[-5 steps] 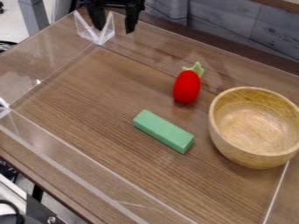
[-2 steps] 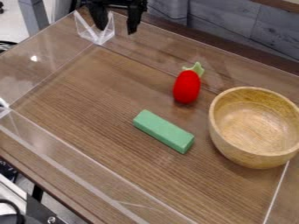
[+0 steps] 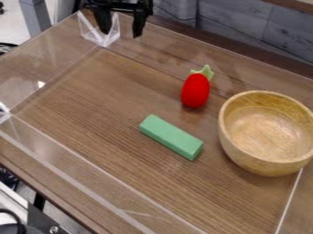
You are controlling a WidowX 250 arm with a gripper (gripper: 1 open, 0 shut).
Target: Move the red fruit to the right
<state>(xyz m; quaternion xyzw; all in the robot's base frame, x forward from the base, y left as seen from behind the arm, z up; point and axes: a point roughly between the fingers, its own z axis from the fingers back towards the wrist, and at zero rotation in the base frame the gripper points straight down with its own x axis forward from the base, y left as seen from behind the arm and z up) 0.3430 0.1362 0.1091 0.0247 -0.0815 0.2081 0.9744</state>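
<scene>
The red fruit [image 3: 195,89] is a small oval with a pale green stem pointing up and right; it lies on the wooden table just left of the wooden bowl's far rim. My gripper [image 3: 121,27] hangs at the top left of the view, well away from the fruit, pointing down. Its dark fingers [image 3: 104,22] stand apart and nothing is between them.
A wooden bowl [image 3: 265,131] stands at the right. A flat green block [image 3: 170,136] lies in front of the fruit. Clear plastic walls [image 3: 49,64] fence the table, with a clear corner piece [image 3: 95,30] beside the gripper.
</scene>
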